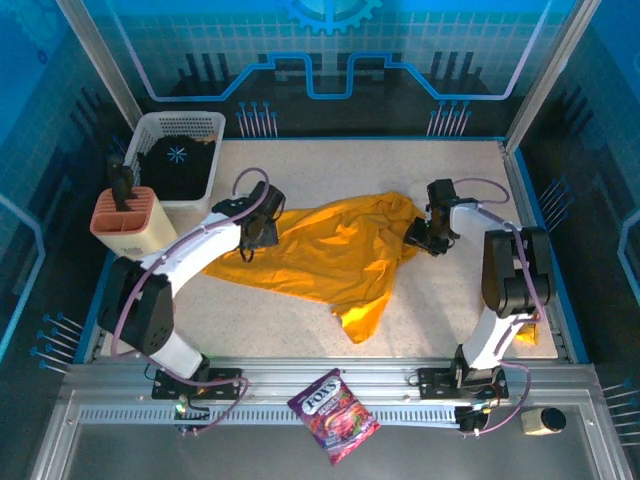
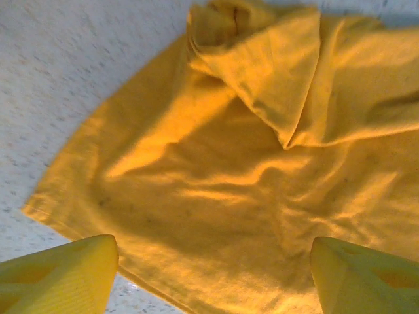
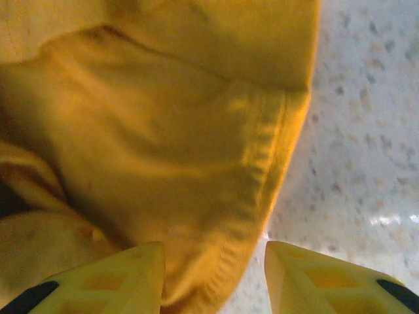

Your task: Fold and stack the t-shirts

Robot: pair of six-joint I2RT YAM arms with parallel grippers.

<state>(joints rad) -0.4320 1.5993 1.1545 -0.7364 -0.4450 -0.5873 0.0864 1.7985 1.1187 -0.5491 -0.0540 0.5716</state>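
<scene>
Here, dark cloth [image 1: 178, 165] in basket [image 1: 186, 119], t-shirt [image 1: 330, 250] outside

One t-shirt [image 1: 330, 250]; one basket [image 1: 183, 118]; one candy bag [image 1: 333, 415].

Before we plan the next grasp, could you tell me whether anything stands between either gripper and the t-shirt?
Nothing visible does. The left gripper is open directly over the t-shirt, and the right gripper is open astride its hem.

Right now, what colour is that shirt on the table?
The t-shirt is plain golden-yellow, orange-tinted; best in the top external view.
</scene>
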